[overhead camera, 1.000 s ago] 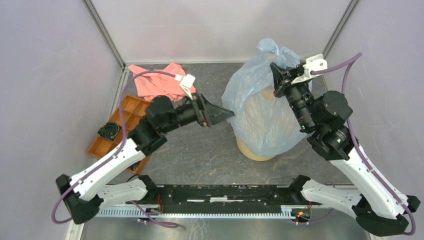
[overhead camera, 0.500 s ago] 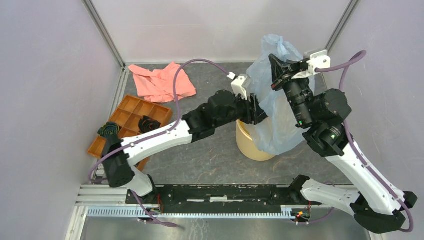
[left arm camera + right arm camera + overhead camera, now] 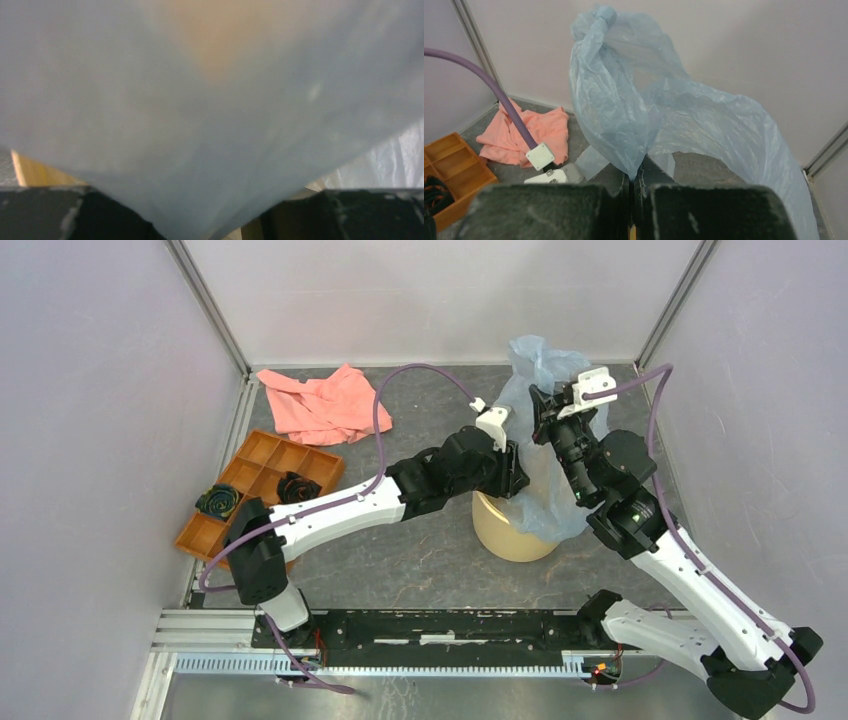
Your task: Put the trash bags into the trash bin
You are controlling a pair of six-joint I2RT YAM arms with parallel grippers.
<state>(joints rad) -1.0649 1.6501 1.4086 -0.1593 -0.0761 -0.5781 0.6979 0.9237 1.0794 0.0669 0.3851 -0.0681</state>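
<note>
The pale blue-grey trash bag (image 3: 548,455) hangs bunched over the pale yellow trash bin (image 3: 508,535) and drapes down its right side. My right gripper (image 3: 541,403) is shut on a pinch of the bag's film above the bin; in the right wrist view (image 3: 632,176) the film rises from the closed jaws. My left gripper (image 3: 517,472) is at the bin's rim, pressed into the bag's left side. In the left wrist view the film (image 3: 210,115) fills the frame and dips between my open fingers (image 3: 45,215). Bin rim shows below (image 3: 35,172).
A salmon-pink cloth (image 3: 325,405) lies at the back left. An orange compartmented tray (image 3: 262,455) with black items (image 3: 218,502) sits by the left wall. Grey walls stand close behind and right of the bin. My left arm's purple cable (image 3: 400,380) arcs over the floor.
My left arm moved down and a little right at the bin and pushed its gripper into the bag. My right gripper came down and left with the bag, which has bunched narrower over the bin.
</note>
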